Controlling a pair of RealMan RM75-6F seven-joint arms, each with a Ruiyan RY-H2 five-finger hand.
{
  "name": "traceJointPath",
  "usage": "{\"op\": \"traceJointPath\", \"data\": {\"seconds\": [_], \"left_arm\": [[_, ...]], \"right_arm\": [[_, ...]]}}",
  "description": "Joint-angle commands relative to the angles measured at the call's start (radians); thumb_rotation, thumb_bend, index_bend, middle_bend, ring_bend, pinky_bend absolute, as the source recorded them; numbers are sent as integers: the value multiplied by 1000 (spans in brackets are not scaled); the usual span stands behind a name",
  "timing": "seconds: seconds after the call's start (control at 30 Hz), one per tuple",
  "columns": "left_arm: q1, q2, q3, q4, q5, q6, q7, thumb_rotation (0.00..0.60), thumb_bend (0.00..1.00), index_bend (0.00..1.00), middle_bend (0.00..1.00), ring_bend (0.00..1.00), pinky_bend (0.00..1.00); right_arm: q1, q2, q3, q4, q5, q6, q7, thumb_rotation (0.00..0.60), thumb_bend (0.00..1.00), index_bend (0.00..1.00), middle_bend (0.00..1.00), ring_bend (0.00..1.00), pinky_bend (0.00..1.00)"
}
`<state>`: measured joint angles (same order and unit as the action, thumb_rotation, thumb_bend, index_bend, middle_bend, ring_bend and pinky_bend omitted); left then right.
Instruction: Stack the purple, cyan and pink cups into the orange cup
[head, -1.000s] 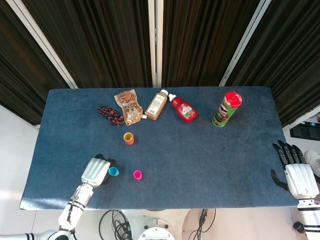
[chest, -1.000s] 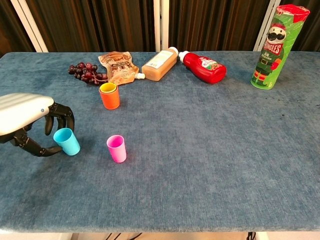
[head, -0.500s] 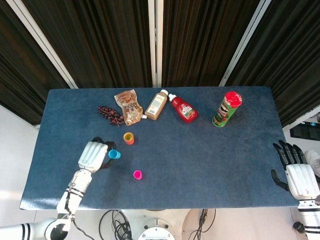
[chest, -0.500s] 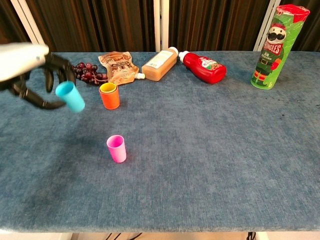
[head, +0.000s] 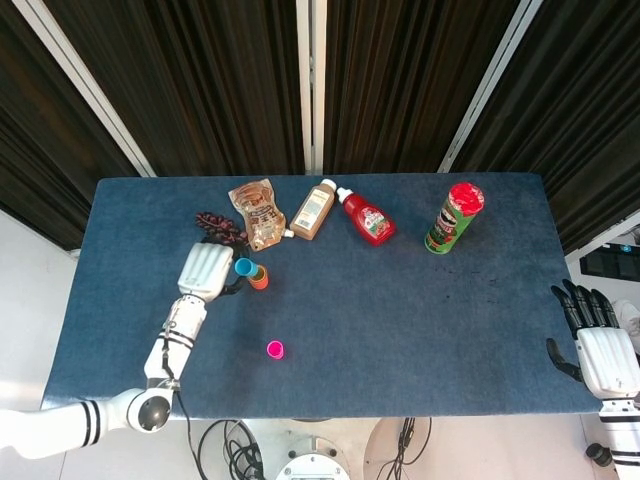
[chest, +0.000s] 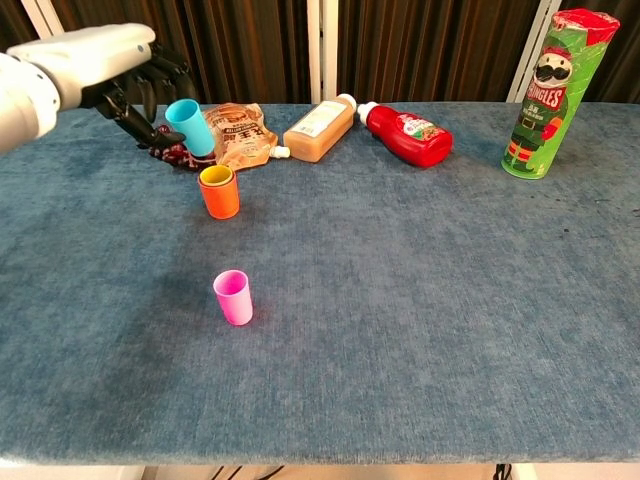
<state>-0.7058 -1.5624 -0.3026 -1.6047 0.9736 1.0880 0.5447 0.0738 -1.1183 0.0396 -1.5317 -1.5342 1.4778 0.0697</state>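
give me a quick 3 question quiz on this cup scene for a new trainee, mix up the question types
1. True or false: the left hand holds the cyan cup in the air above the table.
2. Multiple choice: where is the pink cup? A) inside the orange cup B) standing alone on the table, nearer the camera than the orange cup C) in the right hand
3. Fill in: the tall green can with the red lid stands ____ (upright / on its side).

Key
1. True; the cyan cup is lifted, close to the orange cup.
2. B
3. Upright
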Motion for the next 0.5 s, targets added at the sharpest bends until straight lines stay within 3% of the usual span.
{"op": "traceJointPath", "data": {"seconds": [0.03, 0.5], "left_arm": [[-23, -33, 5, 50, -32, -20, -4, 600, 311, 459, 476, 504, 285], [-53, -79, 23, 145, -64, -48, -52, 600, 310, 459, 476, 502, 285]], "right_arm": [[-2, 2, 0, 0, -2, 4, 1, 600, 355, 0, 0, 0, 0], [-7, 8, 4, 0, 9, 6, 3, 600, 356, 0, 0, 0, 0]]}}
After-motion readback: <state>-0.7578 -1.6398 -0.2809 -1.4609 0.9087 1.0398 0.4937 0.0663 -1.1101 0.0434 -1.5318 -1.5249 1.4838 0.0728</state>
